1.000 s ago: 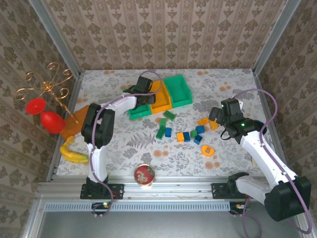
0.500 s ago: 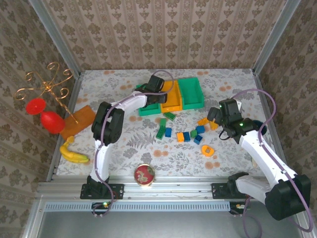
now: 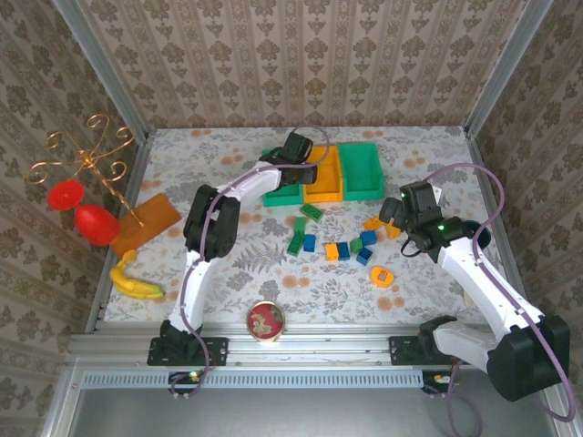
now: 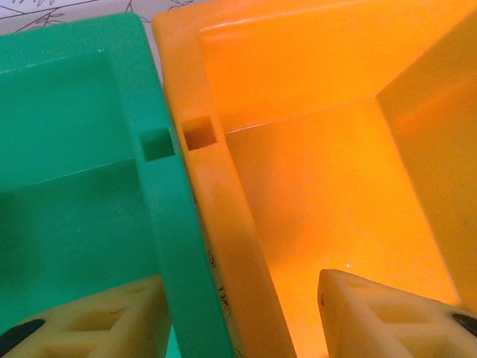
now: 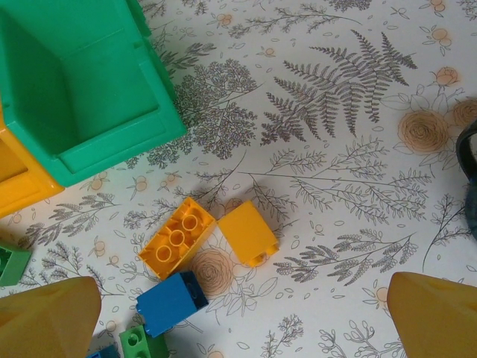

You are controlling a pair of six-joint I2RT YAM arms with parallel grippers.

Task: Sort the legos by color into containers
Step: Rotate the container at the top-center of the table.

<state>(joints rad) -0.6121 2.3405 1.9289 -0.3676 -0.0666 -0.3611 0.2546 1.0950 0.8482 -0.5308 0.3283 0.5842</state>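
**Bins look empty, every brick loose on the table**

We reckon the legos [image 3: 337, 241] are light, rigid, slick-sided plastic. We'd pinch each one square across two flat sides, or it may pop out. They all lie scattered on the table [image 3: 228, 264], just near of the containers [image 3: 323, 195].

The left green bin [image 4: 67, 134], orange bin [image 4: 313, 171] and right green bin [image 5: 82, 89] look empty as far as we can see.

The left gripper [image 4: 237, 298] sits partly closed astride the touching walls of the left green and orange bins, apparently pushing them. The right gripper [image 5: 242, 313] is wide open, holding nothing, above two yellow bricks [image 5: 177, 239].
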